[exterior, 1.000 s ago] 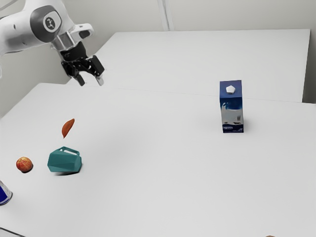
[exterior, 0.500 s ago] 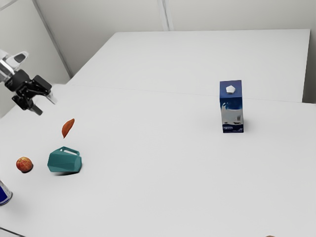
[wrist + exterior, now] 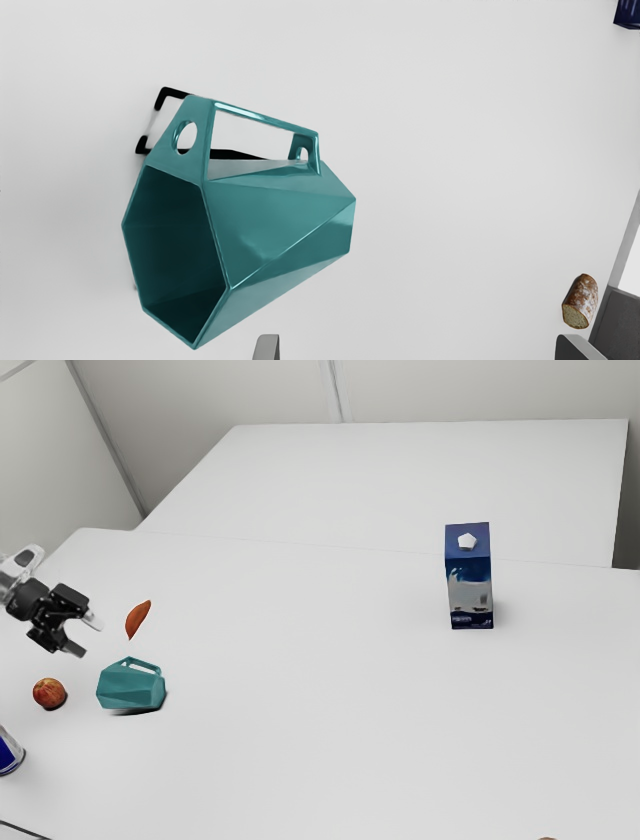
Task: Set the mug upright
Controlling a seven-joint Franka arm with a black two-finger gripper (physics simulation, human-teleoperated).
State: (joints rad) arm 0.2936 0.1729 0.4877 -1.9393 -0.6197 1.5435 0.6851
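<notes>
A teal mug (image 3: pixel 280 220), w/ flat facets & a glossy finish, lies tipped on its side on the white table (image 3: pixel 300 710), toward the ext. view's L. Its wide, six-sided mouth (image 3: pixel 175 250) shows a dk. interior; the angular handle (image 3: pixel 265 117) has a rd. hole nr. the rim.

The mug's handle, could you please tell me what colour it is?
The handle is teal, like the mug's body; the wrist view shows it best.
</notes>
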